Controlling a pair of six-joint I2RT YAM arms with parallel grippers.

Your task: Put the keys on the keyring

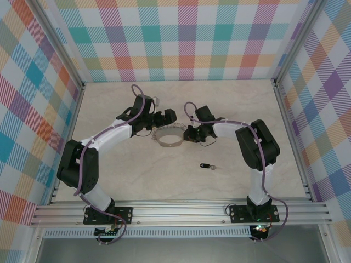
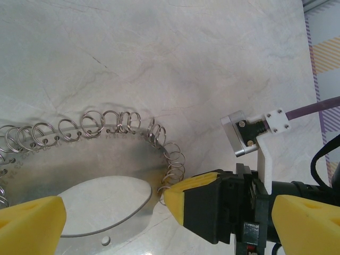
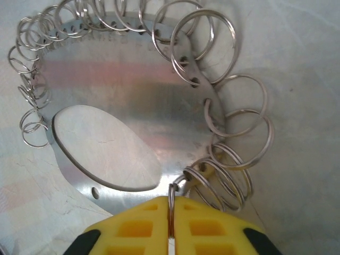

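My right gripper (image 3: 171, 222) is pinching one small wire loop on the rim of the grey metal keyring (image 3: 133, 101), a flat plate edged with loops, lying mid-surface. My left gripper (image 1: 156, 126) hangs spread wide over the ring's far side. The tiny black-headed, silver-bladed key (image 1: 205, 166) lies well apart, nearer the arm bases, on the pale marbled surface (image 1: 137, 181). I judge this to be the ring-steadying step. Next, the right gripper must lift the keyring off the table, and there is open room around the key.

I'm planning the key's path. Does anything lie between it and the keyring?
Nothing visible. The key lies on bare table, just near and right of the keyring. The right gripper is shut on a loop at the ring's right edge; the left gripper stands open at its left.
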